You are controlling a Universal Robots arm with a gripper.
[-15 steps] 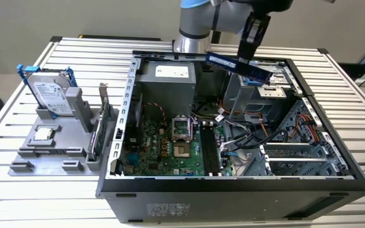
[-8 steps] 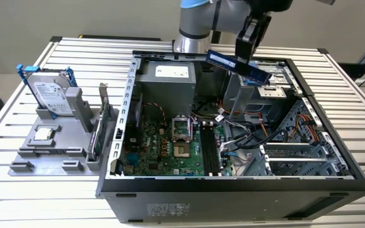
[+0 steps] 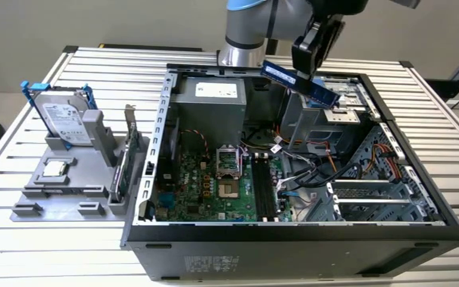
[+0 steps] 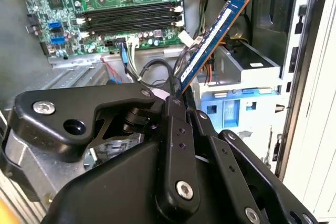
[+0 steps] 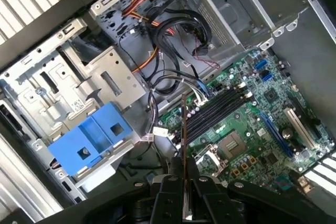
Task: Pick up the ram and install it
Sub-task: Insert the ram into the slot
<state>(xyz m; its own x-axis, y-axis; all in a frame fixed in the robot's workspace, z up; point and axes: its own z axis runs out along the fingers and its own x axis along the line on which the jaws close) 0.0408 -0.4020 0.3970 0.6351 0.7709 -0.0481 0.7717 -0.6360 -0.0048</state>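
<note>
- Pincer: mine, black, pressed together on the middle of the ram. It hangs above the open case. In both wrist views its fingers meet on the stick's edge.
- Ram: blue stick with dark chips, pinched near its middle and tilted, with both ends jutting out. It is in the air above the case and touches nothing inside it. In the first wrist view it shows edge-on.
- Blue caddy: inside the case, in the metal drive bay, below the ram.
- Cables: black, orange and red bundles inside the case, between the drive bay and the slots.
- Slots: long, black, with white end clips, on the floor of the case, well apart from the ram. They also show in both wrist views.
- Motherboard: green, flat on the floor of the case, around the slots.
- Socket: metal-framed, on the motherboard, beside the slots.
- Tray: grey, outside the case on the exterior view's left, touching its wall.
- Hard drive: upright in the tray, outside the case.
- Table: white, slatted, under the case and tray.
</note>
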